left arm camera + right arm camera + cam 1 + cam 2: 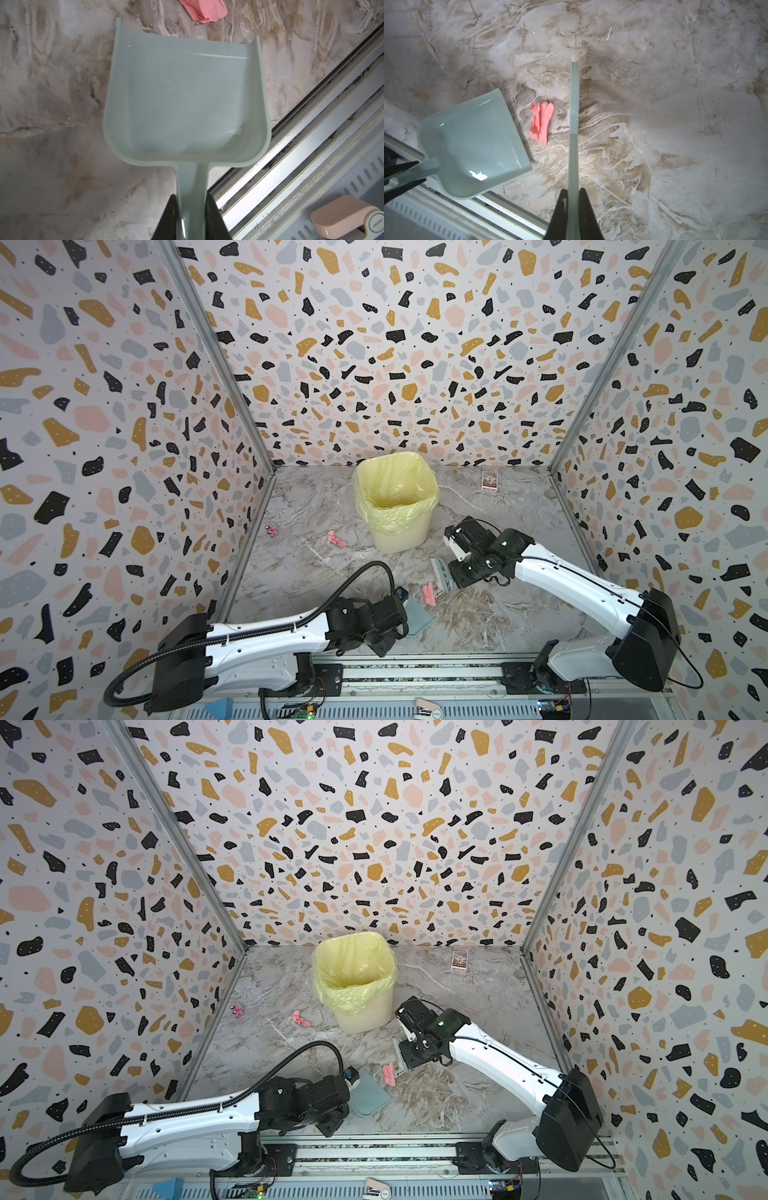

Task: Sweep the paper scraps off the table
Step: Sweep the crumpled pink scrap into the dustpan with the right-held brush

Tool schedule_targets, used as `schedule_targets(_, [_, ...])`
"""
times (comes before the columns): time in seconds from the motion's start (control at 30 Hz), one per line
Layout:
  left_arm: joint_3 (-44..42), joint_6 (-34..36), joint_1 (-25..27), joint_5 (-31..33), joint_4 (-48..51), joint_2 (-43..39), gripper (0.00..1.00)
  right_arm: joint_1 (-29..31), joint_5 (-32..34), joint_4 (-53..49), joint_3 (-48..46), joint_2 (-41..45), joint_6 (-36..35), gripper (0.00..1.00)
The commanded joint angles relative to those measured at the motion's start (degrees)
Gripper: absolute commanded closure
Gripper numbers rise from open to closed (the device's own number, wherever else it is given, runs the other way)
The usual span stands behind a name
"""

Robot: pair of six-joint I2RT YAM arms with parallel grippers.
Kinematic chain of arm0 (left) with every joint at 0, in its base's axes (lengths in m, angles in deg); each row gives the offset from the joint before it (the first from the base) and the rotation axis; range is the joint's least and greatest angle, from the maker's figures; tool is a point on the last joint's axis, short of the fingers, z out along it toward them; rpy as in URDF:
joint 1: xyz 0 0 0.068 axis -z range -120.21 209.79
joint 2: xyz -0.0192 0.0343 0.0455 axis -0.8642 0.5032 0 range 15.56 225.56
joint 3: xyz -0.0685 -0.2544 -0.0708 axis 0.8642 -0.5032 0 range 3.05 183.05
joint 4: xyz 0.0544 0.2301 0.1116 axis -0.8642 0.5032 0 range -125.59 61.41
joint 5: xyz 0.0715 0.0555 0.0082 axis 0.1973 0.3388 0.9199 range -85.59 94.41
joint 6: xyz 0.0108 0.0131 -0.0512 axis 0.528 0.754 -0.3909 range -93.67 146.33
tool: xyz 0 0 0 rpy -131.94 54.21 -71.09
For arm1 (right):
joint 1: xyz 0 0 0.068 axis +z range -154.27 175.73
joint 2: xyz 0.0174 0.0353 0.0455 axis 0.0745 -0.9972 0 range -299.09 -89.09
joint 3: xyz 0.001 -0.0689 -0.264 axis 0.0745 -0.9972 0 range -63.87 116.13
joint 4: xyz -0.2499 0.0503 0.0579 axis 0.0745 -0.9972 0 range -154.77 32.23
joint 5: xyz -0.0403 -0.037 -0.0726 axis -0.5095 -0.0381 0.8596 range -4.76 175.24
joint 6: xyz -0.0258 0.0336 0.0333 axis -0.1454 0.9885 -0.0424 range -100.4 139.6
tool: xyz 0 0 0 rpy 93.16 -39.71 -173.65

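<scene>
pink scrap [541, 122] between dustpan [473, 145] and brush [574, 116] | dustpan near front rail [508, 212]

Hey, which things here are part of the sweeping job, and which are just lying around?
Job: dustpan, brush, lined bin, pink scrap beside the dustpan, pink scrap left of the bin.
Lying about: printed card, pink-and-black toy, beige gadget on the front rail.

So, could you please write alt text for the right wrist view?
A crumpled pink paper scrap lies on the marble table, between an empty pale green dustpan and a thin brush gripped in black jaws.
</scene>
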State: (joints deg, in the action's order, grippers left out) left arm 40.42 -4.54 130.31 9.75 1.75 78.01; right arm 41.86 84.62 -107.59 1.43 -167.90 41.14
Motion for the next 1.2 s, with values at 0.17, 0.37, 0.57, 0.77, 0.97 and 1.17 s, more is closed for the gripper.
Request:
schedule_targets(0.17, [-0.9, -0.3, 0.8, 1.6, -0.4, 1.4, 1.0, 1.3, 0.4, -1.0, 2.2, -0.7, 0.1, 1.0])
schedule_targets(0.37, [-1.0, -0.5, 0.8, 1.9, -0.4, 2.2, 1.0, 1.8, 0.3, -1.0, 2.0, -0.9, 0.4, 1.0])
schedule_targets(0.57, [-1.0, -0.5, 0.9, 2.0, -0.4, 3.0, 1.0, 2.5, 0.1, -1.0, 1.8, -1.1, 0.8, 1.0])
schedule_targets(0.77, [-1.0, -0.5, 1.1, 1.8, -0.4, 3.2, 1.0, 4.0, -0.7, -0.9, 2.2, -1.6, 1.5, 1.0])
schedule_targets(0.97, [-1.1, -0.5, 1.1, 1.8, -0.4, 3.3, 1.0, 8.5, -5.1, 1.1, 3.9, -2.7, 2.2, 1.0])
schedule_targets(1.17, [-1.1, -0.5, 1.1, 1.8, -0.4, 3.3, 1.0, 12.2, -9.6, 2.5, 6.7, -3.5, 2.5, 1.0])
